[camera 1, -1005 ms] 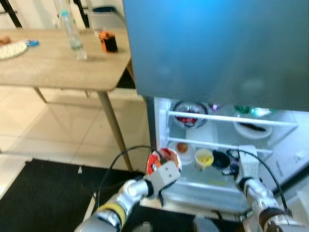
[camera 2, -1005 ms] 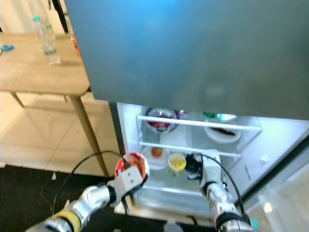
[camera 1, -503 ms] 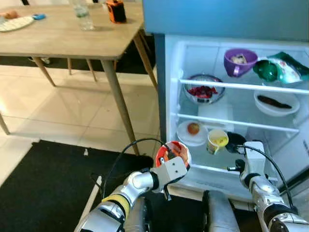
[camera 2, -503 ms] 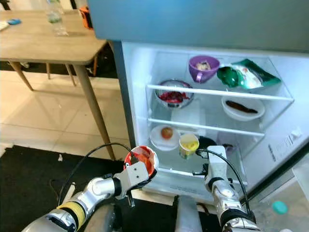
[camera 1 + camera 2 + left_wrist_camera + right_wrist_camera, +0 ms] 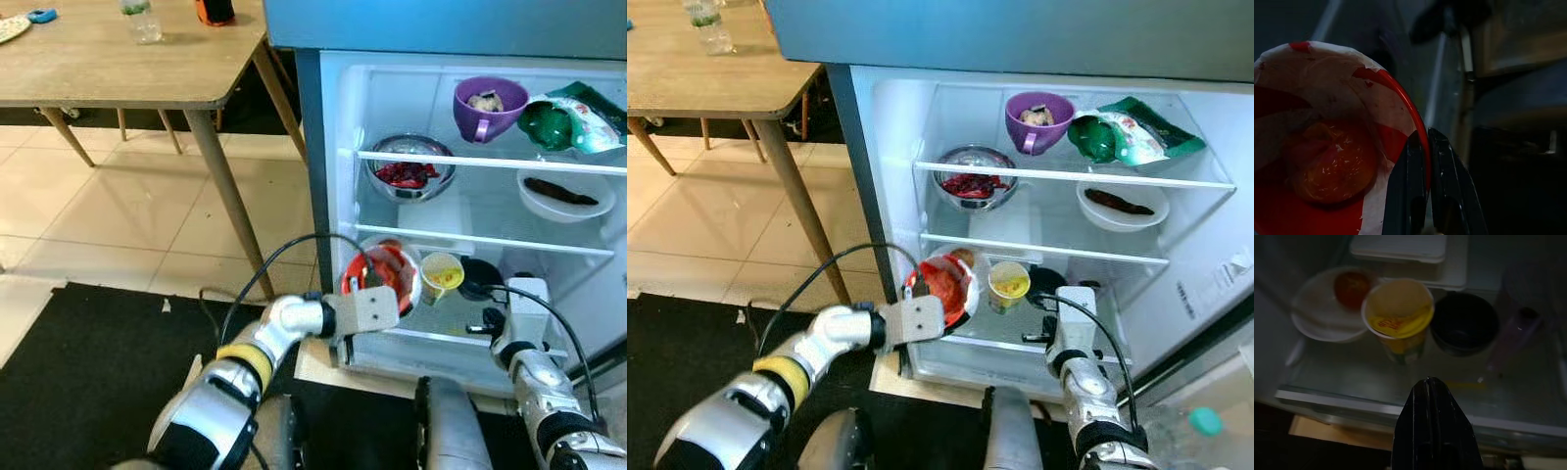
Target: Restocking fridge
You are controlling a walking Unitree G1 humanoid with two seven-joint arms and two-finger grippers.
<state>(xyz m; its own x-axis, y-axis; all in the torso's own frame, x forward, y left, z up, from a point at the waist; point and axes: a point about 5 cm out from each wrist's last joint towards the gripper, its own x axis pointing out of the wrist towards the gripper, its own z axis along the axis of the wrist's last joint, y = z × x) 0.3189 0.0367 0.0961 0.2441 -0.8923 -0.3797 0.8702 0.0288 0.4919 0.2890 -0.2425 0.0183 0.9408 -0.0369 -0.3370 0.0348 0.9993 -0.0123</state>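
A: Where's the red bowl (image 5: 384, 276)?
B: At the open fridge (image 5: 338, 147), in front of its bottom shelf (image 5: 1038, 318). Tilted, mouth facing the robot. The left gripper (image 5: 1422, 147) is clamped on its rim: one finger inside, one outside. Something orange sits in the bottom.

A: Right side?
B: The right gripper (image 5: 1431, 384) has its fingers pressed together, nothing between them. It sits in front of the fridge at the same shelf, aimed at the yellow cup (image 5: 1398, 313).

A: What's on that shelf?
B: A white plate (image 5: 1317, 316) with a reddish fruit (image 5: 1349, 288), the yellow cup beside it, then a black bowl (image 5: 1464, 323).

A: Above that?
B: Middle shelf: a metal bowl (image 5: 975, 176) of red food and a white dish (image 5: 1122, 204). Top shelf: a purple cup (image 5: 1038, 117) and a green bag (image 5: 1127, 132).

A: Outside the fridge?
B: A wooden table (image 5: 118, 64) to the fridge's left and a black mat (image 5: 88, 382) on the floor in front.
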